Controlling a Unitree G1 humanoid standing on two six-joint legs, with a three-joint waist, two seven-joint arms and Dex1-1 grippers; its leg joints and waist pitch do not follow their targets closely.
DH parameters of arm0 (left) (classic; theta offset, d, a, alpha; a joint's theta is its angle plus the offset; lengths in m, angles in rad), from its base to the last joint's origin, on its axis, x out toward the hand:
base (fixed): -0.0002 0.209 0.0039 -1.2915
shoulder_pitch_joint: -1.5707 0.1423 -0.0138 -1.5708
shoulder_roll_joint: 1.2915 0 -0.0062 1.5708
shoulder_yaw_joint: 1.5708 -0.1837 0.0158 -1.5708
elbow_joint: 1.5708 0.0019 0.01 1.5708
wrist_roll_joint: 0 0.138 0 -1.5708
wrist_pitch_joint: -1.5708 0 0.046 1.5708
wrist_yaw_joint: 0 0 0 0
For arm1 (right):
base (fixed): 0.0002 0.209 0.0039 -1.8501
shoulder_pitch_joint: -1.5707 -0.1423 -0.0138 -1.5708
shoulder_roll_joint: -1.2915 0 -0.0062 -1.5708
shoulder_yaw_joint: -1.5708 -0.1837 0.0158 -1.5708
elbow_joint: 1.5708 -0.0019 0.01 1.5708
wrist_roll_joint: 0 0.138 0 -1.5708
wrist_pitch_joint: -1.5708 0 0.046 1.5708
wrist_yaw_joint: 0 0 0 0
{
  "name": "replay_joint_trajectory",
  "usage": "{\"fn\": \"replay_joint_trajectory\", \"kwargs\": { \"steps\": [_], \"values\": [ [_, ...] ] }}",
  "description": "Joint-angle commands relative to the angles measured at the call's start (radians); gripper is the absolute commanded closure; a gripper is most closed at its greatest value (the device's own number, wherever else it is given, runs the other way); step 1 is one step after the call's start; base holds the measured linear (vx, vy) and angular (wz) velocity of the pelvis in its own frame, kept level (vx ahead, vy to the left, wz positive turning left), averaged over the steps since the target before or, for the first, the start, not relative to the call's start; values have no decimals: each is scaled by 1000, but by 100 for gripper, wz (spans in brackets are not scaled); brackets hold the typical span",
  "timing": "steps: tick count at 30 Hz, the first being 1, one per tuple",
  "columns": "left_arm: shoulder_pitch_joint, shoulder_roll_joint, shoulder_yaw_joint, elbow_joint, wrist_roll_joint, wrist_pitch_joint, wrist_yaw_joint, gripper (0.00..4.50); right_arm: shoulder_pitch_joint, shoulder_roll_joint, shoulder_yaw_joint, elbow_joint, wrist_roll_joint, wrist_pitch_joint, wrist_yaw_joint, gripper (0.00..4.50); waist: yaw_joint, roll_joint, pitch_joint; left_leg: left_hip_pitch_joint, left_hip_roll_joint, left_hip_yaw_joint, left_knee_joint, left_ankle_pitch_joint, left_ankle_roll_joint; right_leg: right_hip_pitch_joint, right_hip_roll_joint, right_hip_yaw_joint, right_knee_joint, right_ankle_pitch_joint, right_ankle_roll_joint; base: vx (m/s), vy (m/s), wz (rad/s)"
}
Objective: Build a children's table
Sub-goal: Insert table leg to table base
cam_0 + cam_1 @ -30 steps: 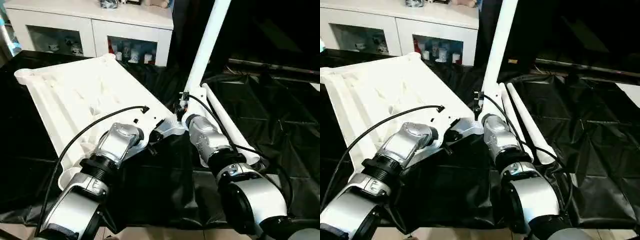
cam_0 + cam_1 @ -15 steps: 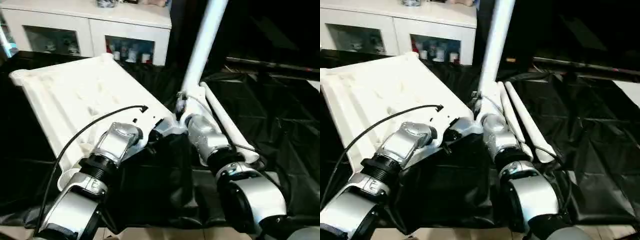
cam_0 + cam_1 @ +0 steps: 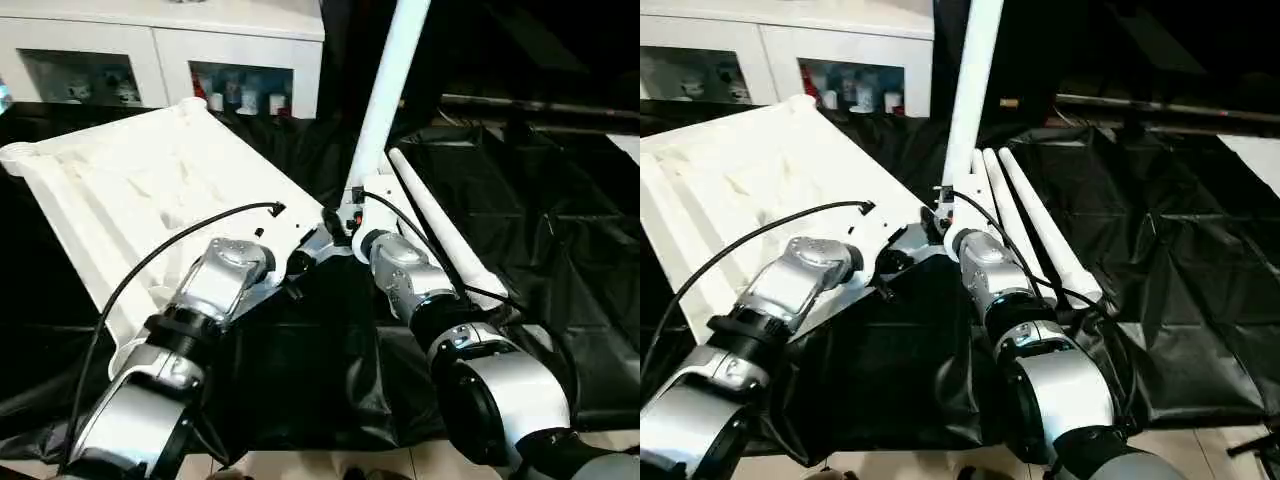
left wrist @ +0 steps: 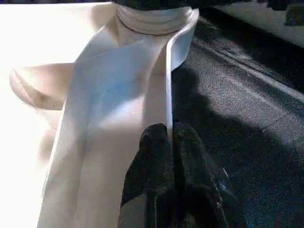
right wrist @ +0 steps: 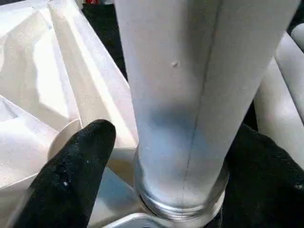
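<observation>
1. White plastic makes up the table top [image 3: 150,200], which lies upside down on a black sheet [image 3: 560,230], its ribbed underside facing up and a round corner socket [image 3: 20,158] at its far left corner. A white cabinet [image 3: 160,50] with glass doors stands behind it.
2. The left gripper [image 4: 170,142] reaches in from the lower left, silver forearm slanting up toward the top's near right corner. Its two black fingers are pressed together, pinching the thin edge wall of the table top just below that corner's socket.
3. A white tube leg [image 3: 385,95] stands upright in that corner socket, its threaded end seated in the ring, leaning slightly to the right as it rises.
4. The right gripper [image 5: 175,156] comes in from the lower right, pointing at the leg's base. Its black fingers [image 5: 71,180] stand apart on either side of the leg, with a visible gap at one finger.
5. Three spare legs [image 3: 1035,225] lie side by side on the sheet, just right of the standing one.
</observation>
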State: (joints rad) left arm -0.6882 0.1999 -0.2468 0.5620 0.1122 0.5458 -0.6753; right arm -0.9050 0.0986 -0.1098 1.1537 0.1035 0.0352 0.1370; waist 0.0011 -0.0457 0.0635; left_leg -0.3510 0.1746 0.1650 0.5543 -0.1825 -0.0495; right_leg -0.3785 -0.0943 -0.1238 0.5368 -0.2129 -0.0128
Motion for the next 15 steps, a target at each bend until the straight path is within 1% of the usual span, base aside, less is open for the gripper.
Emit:
{"fn": "replay_joint_trajectory", "kwargs": {
  "steps": [1, 2, 3, 4, 6, 8, 9, 10, 11, 12, 13, 14, 15],
  "values": [
    [10, -14, -28, -9, -6, -5, -15, 450, 8, 9, 14, 42, -8, 25, 25, 22, -13, 19, -33, 38, 64, -49, -96, -775, -86, -8, -77, 34, -92, -609, -35, 0, 0, 0],
    [13, -11, -29, -10, -5, -7, -18, 450, 6, 5, 15, 38, -9, 19, 36, 11, -12, 17, -33, 43, 61, -47, -90, -761, -82, -14, -82, 36, -98, -619, -39, 0, 0, 0],
    [14, -11, -29, -11, -5, -7, -18, 450, 4, 3, 14, 36, -8, 17, 40, 4, -11, 15, -33, 42, 59, -46, -85, -736, -76, -14, -87, 37, -101, -630, -38, 0, 0, 0],
    [14, -10, -29, -12, -5, -7, -19, 450, 4, 2, 14, 35, -8, 16, 42, 4, -8, 16, -34, 39, 60, -45, -83, -705, -72, -12, -91, 42, -101, -624, -43, 0, 0, 0],
    [17, -8, -30, -16, -5, -7, -21, 450, 0, -5, 15, 27, -10, 7, 57, 4, -4, 14, -34, 35, 62, -43, -82, -661, -66, -11, -94, 49, -98, -605, -55, 0, 0, 0],
    [19, -5, -30, -19, -5, -10, -24, 450, -2, -12, 20, 20, -15, -1, 62, 4, 1, 15, -41, 21, 67, -41, -86, -589, -65, -1, -94, 63, -81, -527, -82, 0, 0, 0],
    [21, -3, -30, -22, -5, -12, -27, 450, -4, -18, 24, 15, -20, -7, 65, 4, 6, 13, -47, 12, 70, -34, -87, -508, -63, 2, -93, 73, -67, -430, -116, 0, 0, 0],
    [24, -1, -31, -26, -6, -15, -30, 450, -4, -23, 26, 11, -24, -13, 71, 4, 8, 12, -49, 10, 70, -29, -86, -466, -61, 2, -91, 76, -61, -377, -134, 0, 0, 0],
    [27, 2, -31, -32, -6, -17, -34, 450, -4, -28, 28, 6, -28, -19, 78, 4, 14, 8, -55, 2, 71, -15, -81, -335, -42, 8, -87, 84, -40, -233, -181, 0, 0, 0],
    [28, 2, -32, -34, -7, -18, -35, 450, -4, -30, 30, 4, -30, -20, 80, 4, 15, 3, -56, -2, 69, -9, -79, -304, -31, 11, -84, 85, -35, -210, -188, 0, 0, 0],
    [32, 5, -32, -40, -7, -19, -40, 450, -2, -37, 36, -1, -37, -23, 87, 4, 17, 1, -56, -4, 67, -5, -75, -285, -20, 12, -84, 88, -33, -203, -193, 0, 0, 0],
    [36, 9, -34, -47, -8, -21, -46, 450, 1, -46, 46, -7, -46, -23, 97, 4, 21, -1, -52, -1, 67, 2, -70, -288, -7, 3, -83, 95, -35, -237, -198, 0, 0, 0],
    [40, 12, -35, -51, -9, -22, -51, 450, 3, -55, 59, -11, -59, -20, 101, 4, 23, 0, -53, 5, 67, 6, -65, -304, -2, -3, -80, 98, -37, -286, -195, 0, 0, 0]
  ]
}}
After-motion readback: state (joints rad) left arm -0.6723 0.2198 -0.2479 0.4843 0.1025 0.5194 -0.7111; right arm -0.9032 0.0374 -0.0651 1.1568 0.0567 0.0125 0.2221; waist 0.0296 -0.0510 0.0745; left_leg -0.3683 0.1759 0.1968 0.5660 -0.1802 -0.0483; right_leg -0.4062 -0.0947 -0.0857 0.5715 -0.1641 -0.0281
